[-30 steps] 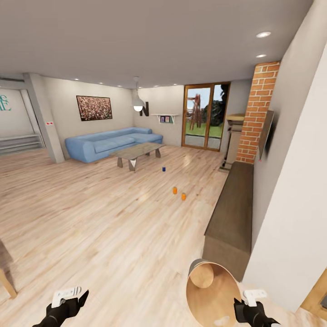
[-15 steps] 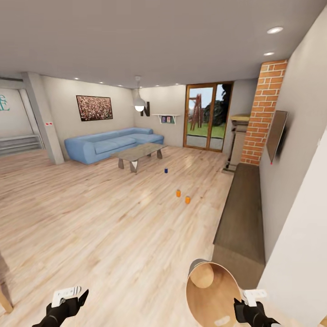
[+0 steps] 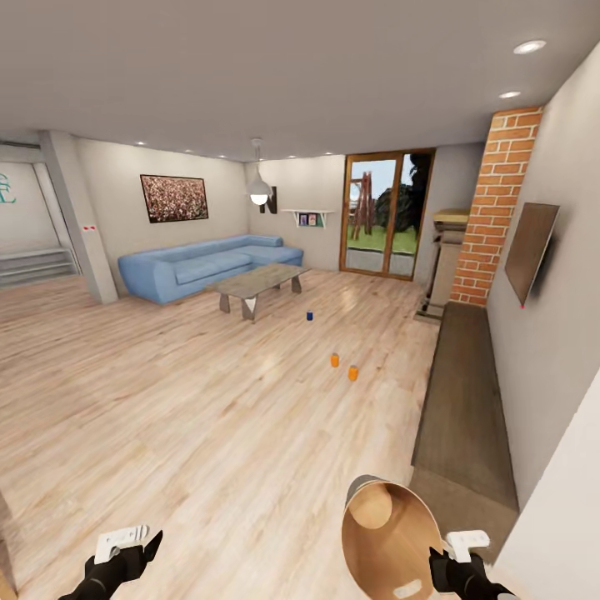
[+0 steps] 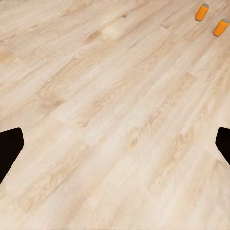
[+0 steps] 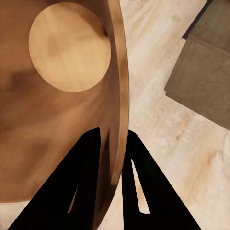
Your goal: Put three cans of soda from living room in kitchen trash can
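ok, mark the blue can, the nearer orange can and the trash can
blue can (image 3: 309, 316), head view, side of body
nearer orange can (image 3: 352, 373), head view, side of body
trash can (image 3: 392, 542), head view, copper inner wall

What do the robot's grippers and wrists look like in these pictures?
Both are matte black. In the head view, the left gripper and the right gripper each carry a small white rounded block on the wrist. In the right wrist view, the fingers are flat black blades tapering to points, with narrow cut-out slots.

Wood floor (image 3: 167, 400) under three cans (image 3: 334, 360)
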Controlling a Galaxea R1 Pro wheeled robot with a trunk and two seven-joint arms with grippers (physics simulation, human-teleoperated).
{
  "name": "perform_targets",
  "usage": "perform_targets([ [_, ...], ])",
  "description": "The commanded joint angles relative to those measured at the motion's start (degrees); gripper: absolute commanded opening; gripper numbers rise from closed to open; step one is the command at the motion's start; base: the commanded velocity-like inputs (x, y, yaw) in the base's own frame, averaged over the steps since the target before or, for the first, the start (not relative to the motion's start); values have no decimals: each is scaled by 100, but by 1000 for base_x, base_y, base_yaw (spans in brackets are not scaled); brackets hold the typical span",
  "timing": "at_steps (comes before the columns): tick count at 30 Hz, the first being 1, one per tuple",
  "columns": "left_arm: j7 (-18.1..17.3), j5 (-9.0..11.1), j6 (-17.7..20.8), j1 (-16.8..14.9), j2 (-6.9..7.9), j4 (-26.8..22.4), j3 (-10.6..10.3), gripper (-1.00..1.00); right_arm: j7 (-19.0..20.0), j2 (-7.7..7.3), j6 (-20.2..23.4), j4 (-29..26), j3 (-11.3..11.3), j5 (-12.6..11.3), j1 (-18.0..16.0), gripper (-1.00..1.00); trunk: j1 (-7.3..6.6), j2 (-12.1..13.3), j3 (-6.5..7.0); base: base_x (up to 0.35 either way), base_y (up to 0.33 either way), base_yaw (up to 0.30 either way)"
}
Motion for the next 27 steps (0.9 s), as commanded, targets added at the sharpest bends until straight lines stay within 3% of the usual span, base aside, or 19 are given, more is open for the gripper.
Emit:
perform_targets([
  [1,0,-3,-1,0,0,0,0,100,29,1,-3,-11,-5,-20,-3,-100,0,-2,1,268,173,0],
  [27,0,1,12,0,0,0,0,100,24,2,-5,-11,-5,-24,-3,-100,0,-2,1,272,168,0],
])
